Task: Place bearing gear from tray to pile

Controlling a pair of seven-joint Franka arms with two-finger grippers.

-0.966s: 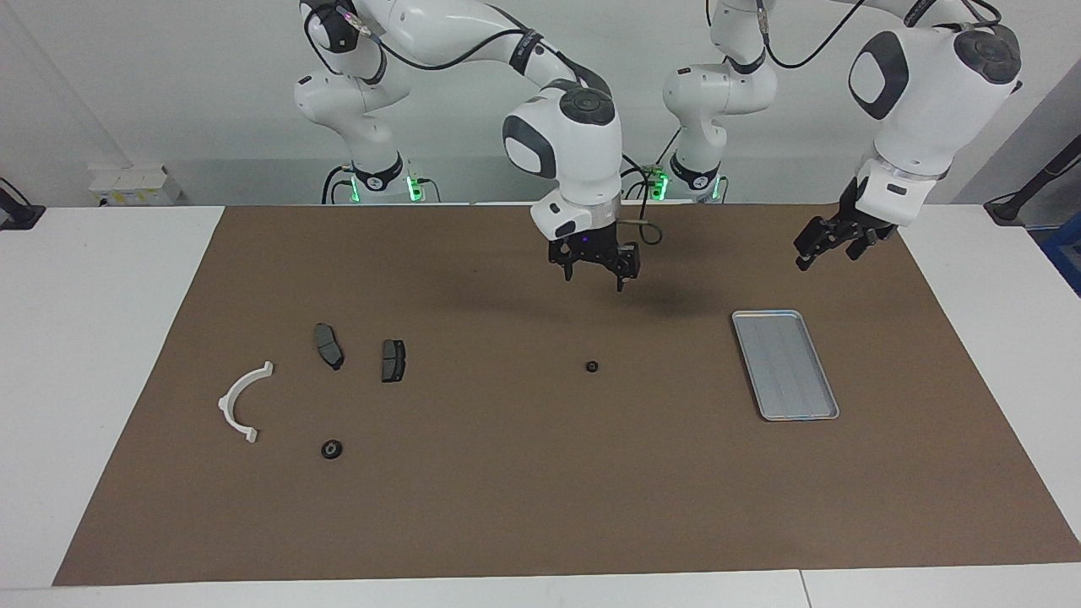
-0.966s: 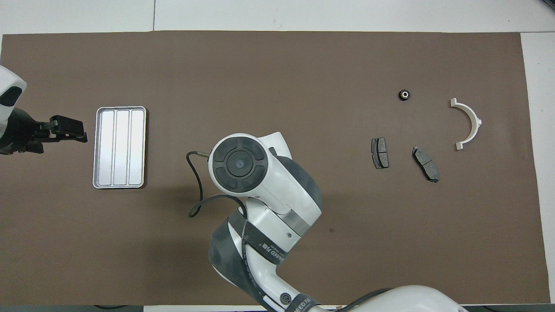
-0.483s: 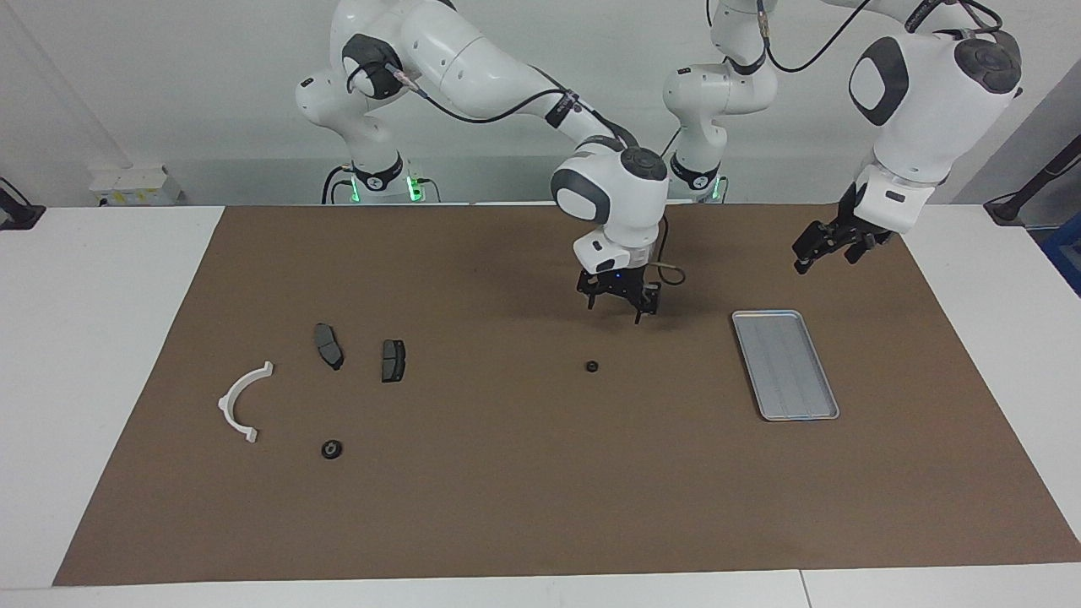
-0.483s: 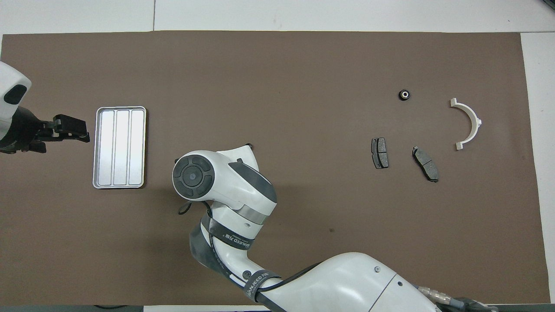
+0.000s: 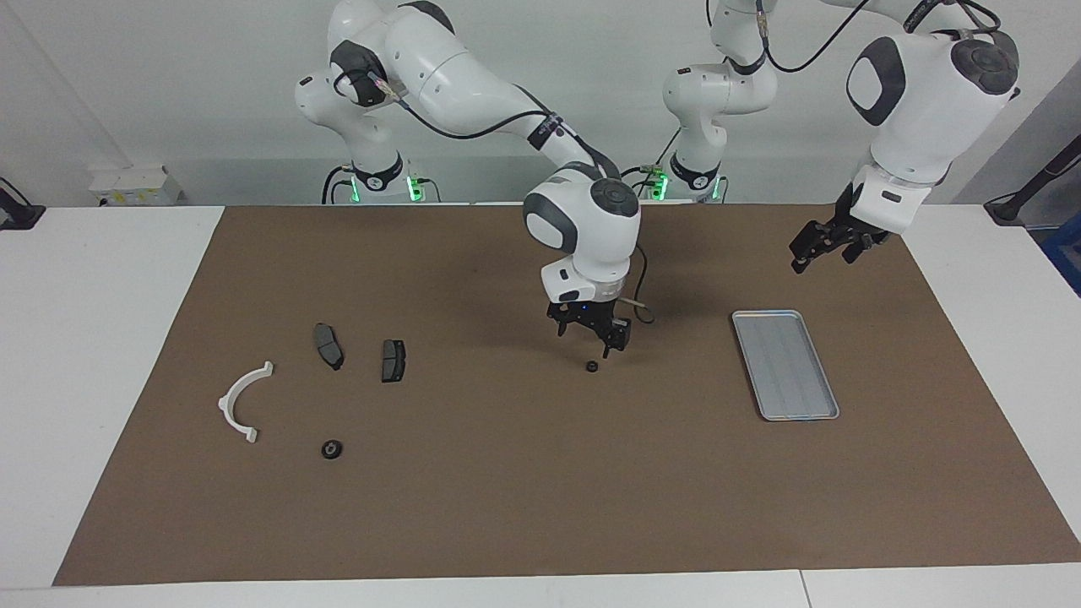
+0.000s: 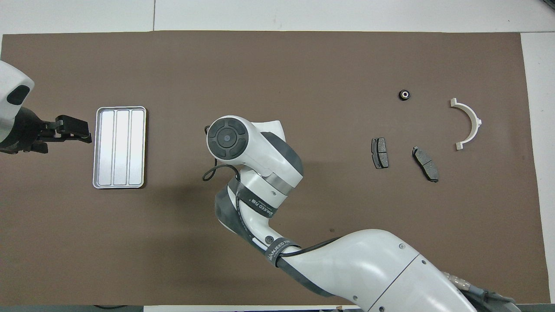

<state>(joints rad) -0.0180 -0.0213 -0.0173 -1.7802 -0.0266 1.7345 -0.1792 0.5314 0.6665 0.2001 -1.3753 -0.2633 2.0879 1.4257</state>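
tray lies bare near the left arm's end of the brown mat, so no gear is left in it. right gripper hangs low, fingers apart and holding nothing, with one small black bearing gear on the mat just below its fingertips, well apart from both tray and pile. left gripper waits in the air beside the tray's short end, fingers apart and empty too. toward the right arm's end lies the pile: white half-ring bracket, two dark brake pads, and a second bearing gear already among them. judging by this, one gear is delivered and the mid-mat one remains to be grasped and carried over. in the overhead view the right arm's wrist hides that gear and the fingers completely; only the facing view shows them.
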